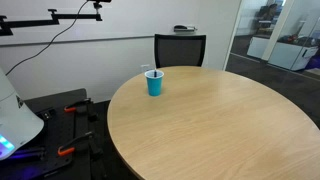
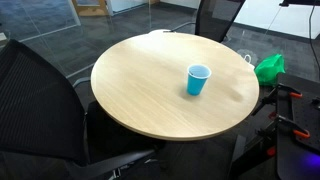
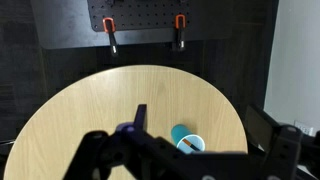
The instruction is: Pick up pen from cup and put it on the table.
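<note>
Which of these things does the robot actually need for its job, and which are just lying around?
For the job:
blue cup
pen, only a thin tip showing above the cup's rim
round table

Just lying about:
black chair
green object
orange-handled clamps

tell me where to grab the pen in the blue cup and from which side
Probably the top end of the pen, the little that pokes above the rim. Come from straight above: the cup stands upright and its wall covers the rest.
</note>
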Robot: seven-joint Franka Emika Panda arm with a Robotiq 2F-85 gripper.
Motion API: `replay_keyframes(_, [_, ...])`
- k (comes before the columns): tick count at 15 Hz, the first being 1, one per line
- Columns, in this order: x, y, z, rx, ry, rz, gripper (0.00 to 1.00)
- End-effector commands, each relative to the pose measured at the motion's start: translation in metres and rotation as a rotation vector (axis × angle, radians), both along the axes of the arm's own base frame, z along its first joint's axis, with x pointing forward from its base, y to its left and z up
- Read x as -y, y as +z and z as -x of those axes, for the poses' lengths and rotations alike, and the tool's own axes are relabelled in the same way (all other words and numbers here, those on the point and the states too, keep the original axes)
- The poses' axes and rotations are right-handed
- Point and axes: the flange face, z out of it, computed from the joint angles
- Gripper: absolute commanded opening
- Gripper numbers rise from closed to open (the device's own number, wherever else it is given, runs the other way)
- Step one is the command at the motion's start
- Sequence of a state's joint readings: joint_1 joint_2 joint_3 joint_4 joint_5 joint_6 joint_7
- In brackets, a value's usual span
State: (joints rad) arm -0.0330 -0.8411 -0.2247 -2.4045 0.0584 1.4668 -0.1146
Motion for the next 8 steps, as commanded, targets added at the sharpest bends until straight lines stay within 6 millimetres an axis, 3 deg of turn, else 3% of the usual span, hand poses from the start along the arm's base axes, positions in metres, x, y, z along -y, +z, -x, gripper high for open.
replay_keyframes(1, [0.0002, 0.0005, -0.0002, -0.001, 0.0, 0.0, 1.0])
replay_keyframes(8, [-0.0008, 0.0012, -0.0011, 0.014, 0.001, 0.007, 1.0])
